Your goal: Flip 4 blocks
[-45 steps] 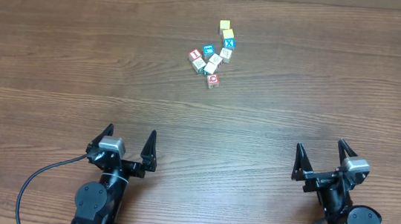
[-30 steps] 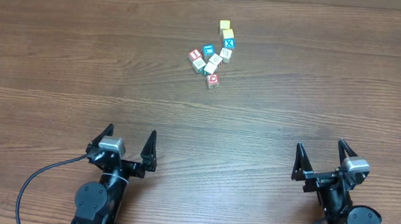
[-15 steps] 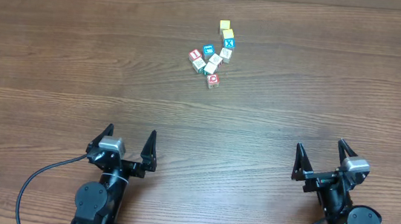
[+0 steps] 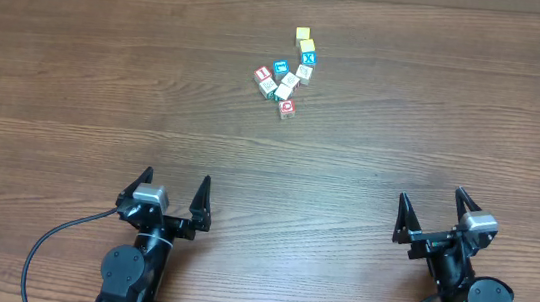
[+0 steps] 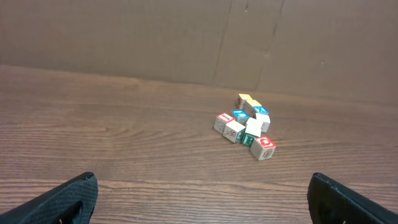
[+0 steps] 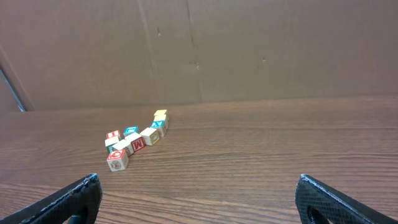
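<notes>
A small cluster of alphabet blocks (image 4: 286, 76) lies on the far middle of the wooden table. Among them, a red-topped block (image 4: 288, 107) sits nearest me, another red-marked one (image 4: 263, 73) at the cluster's left, and pale ones (image 4: 286, 84) in between. The cluster also shows in the left wrist view as blocks (image 5: 247, 126) and in the right wrist view as blocks (image 6: 134, 142). My left gripper (image 4: 171, 193) and right gripper (image 4: 434, 214) stand open near the front edge, far from the blocks, with nothing between their fingers.
Yellow-faced cubes (image 4: 304, 38) and blue-faced cubes (image 4: 281, 68) sit in the same cluster. A cardboard wall (image 5: 186, 37) rises behind the table's far edge. A black cable (image 4: 49, 243) loops by the left arm's base.
</notes>
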